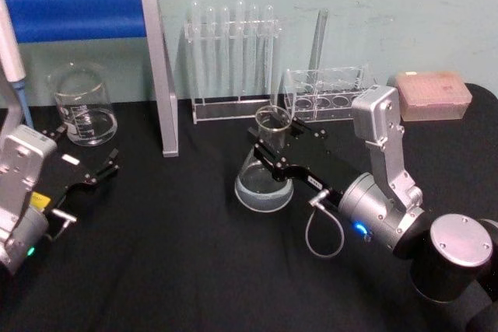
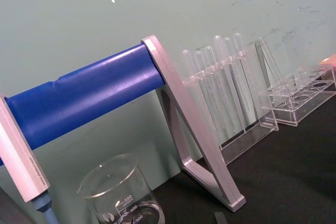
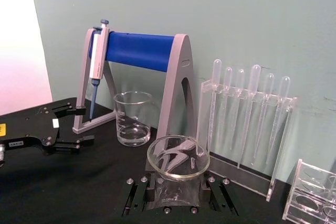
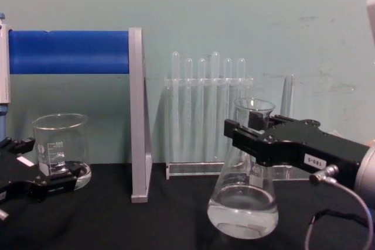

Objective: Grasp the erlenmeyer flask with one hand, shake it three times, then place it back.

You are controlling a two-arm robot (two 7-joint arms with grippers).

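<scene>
The erlenmeyer flask [image 1: 264,186] stands upright on the black table a little right of centre, with a little clear liquid in its wide base [image 4: 243,212]. My right gripper [image 1: 274,140] reaches in from the right and is shut on the flask's neck just below the flared rim [image 3: 178,157]. Seen from the chest, its black jaws [image 4: 251,136] clasp the neck while the base rests on the table. My left gripper [image 1: 85,152] sits open at the table's left, just in front of the beaker, holding nothing.
A glass beaker [image 1: 84,106] stands at the back left under a blue-barred pipette stand [image 1: 85,13] with a pipette [image 3: 98,56] hanging on it. Behind the flask are a rack of test tubes [image 1: 233,60], a clear rack with one tube in it and a pink tip box [image 1: 432,95].
</scene>
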